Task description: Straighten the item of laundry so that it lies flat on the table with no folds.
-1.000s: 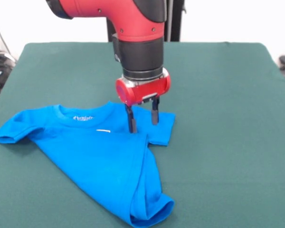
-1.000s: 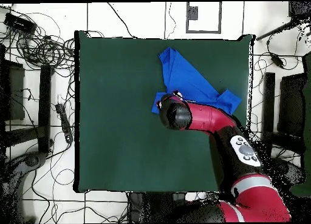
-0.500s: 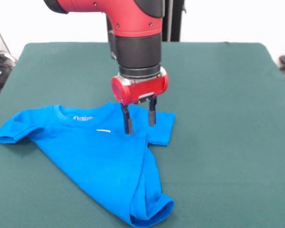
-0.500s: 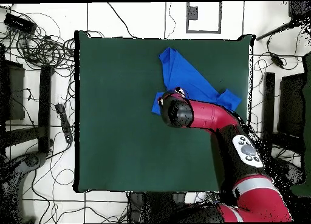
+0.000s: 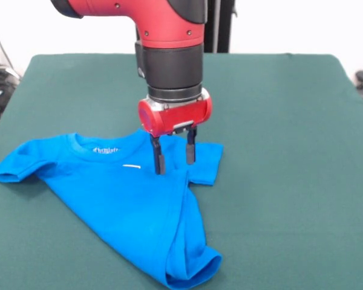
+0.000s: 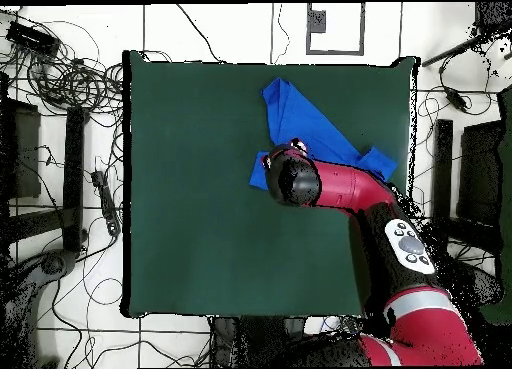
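Shirt [image 5: 124,199] lies on the table [image 5: 278,121], near its front-view left edge, one side folded over along a diagonal. Judged light, limp, non-fragile; best pinched at the folded hem corner. Gripper [image 5: 172,158] hovers over the right sleeve, jaws spread, empty.

bright blue T-shirt [image 5: 127,199], dark green table [image 5: 278,121]
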You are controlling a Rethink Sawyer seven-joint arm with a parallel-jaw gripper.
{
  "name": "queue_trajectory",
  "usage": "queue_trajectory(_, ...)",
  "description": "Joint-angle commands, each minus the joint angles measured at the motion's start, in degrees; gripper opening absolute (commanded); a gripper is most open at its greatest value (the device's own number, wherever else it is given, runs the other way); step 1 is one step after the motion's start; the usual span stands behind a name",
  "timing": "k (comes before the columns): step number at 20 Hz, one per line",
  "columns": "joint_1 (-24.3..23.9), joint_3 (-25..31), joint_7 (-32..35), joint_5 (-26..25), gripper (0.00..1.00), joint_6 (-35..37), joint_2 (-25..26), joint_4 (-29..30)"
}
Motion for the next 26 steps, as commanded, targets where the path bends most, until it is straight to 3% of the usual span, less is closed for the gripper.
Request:
queue_trajectory(1, 1.02, 2.08, 9.30, 2.08, 1.00, 4.54, 4.47, -0.45)
queue_trajectory(26, 0.19, 2.41, 8.95, 0.81, 1.00, 2.17, 6.53, 1.11)
